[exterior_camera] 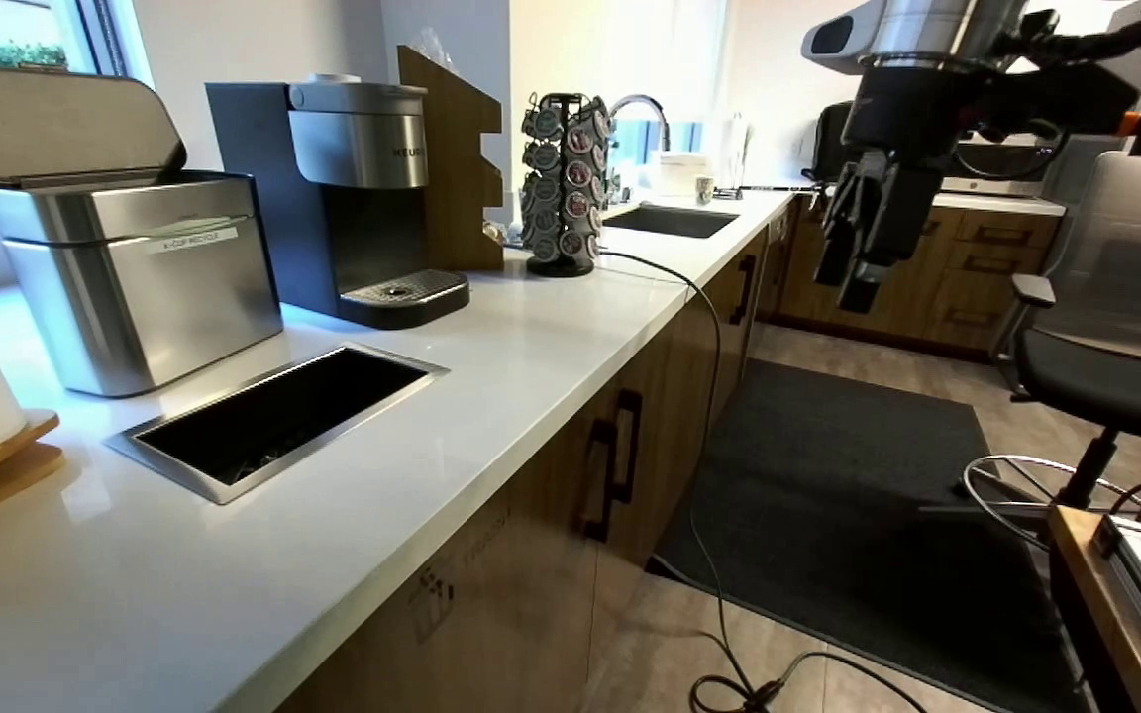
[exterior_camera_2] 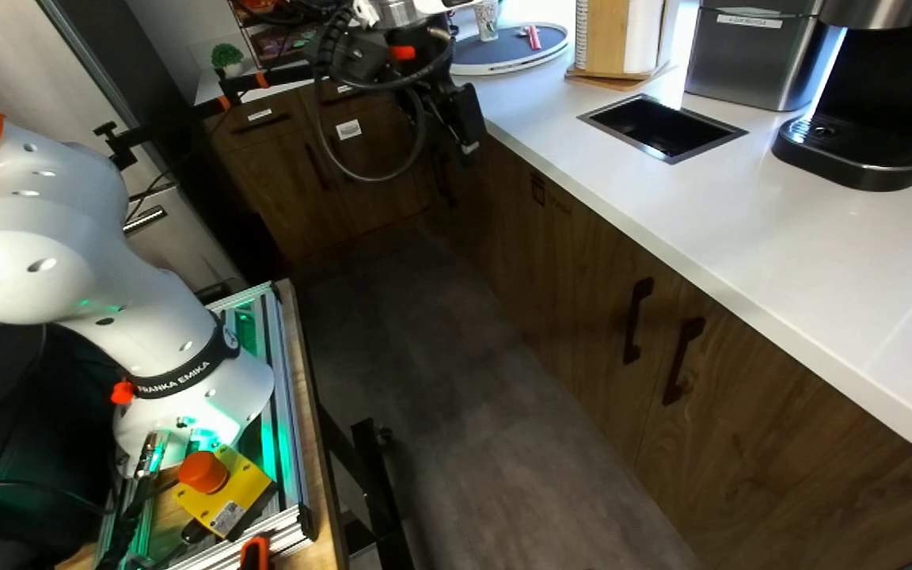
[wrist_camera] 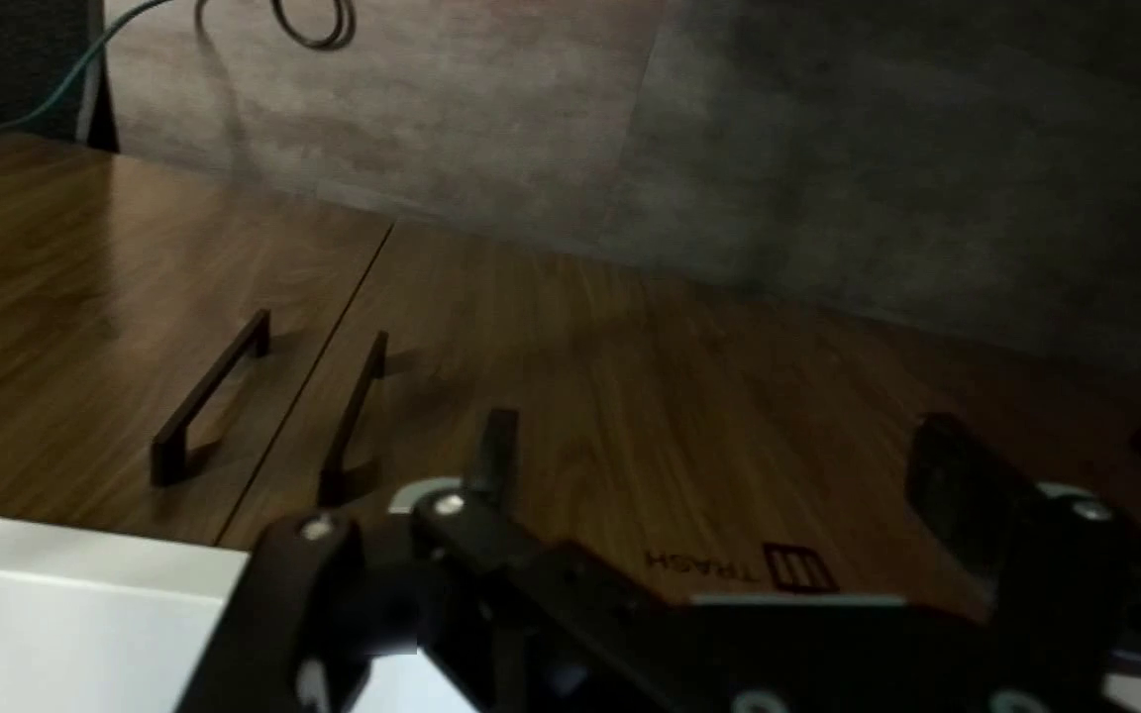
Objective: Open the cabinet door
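Cabinet door point(wrist_camera: 610, 396), marked TRASH, closed flush below the front edge of the glossy white bench point(exterior_camera: 471, 396). Tool point(wrist_camera: 719, 451) in the air past that edge, spread wide, holding nothing. Near the same edge, steel-rimmed opening point(exterior_camera: 343, 427); toward the back edge, steel bin point(exterior_camera: 184, 297) and coffee maker point(exterior_camera: 358, 149). On the floor point(exterior_camera: 660, 614), dark mat point(exterior_camera: 828, 485), office chair point(exterior_camera: 1115, 277).

On the surface point(exterior_camera: 412, 436), a steel bin point(exterior_camera: 204, 297) with its lid point(exterior_camera: 60, 124) raised is set beside a coffee maker point(exterior_camera: 333, 208). Pods point(exterior_camera: 578, 174) are held in a black carousel point(exterior_camera: 561, 266). A cable point(exterior_camera: 717, 347) is draped over the front edge point(exterior_camera: 531, 434). A dark mat point(exterior_camera: 828, 475) is laid on the floor point(exterior_camera: 660, 644), and a chair point(exterior_camera: 1115, 386) is seen nearby.
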